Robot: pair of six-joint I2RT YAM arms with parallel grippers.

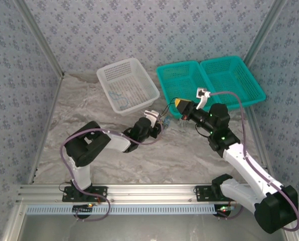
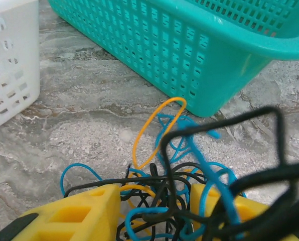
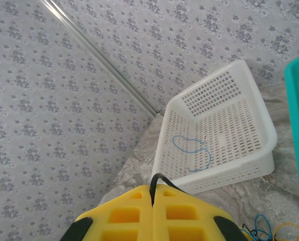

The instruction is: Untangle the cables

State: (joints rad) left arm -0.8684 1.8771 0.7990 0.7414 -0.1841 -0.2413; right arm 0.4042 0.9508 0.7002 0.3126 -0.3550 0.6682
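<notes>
Cables (image 2: 162, 221), thin blue, black and yellow-tan wires knotted into one tangle, sat between the yellow fingers (image 2: 84, 216) of the left pincer (image 2: 154, 198). That pincer was closed partway on the bundle, with strands bunched against both inner faces. One yellow-tan loop (image 2: 139, 145) rose out of the tangle just ahead of the fingertips, over the grey marbled counter (image 2: 79, 115). Ahead of the left pincer stood the teal perforated plastic basket (image 2: 189, 50), and to its left the corner of the white perforated plastic basket (image 2: 9, 70). The right pincer (image 3: 153, 193) had its yellow fingers pressed fully together, with the black cable (image 3: 157, 177) nipped in the seam and arching up from the tips. Seen from above, this cable ran from the right pincer down to the tangle at the left pincer, the two pincers near each other in front of the baskets. Beyond the right pincer, inside the white basket, a separate blue cable (image 3: 209, 158) lay loose on the floor, well apart from the tangle.
</notes>
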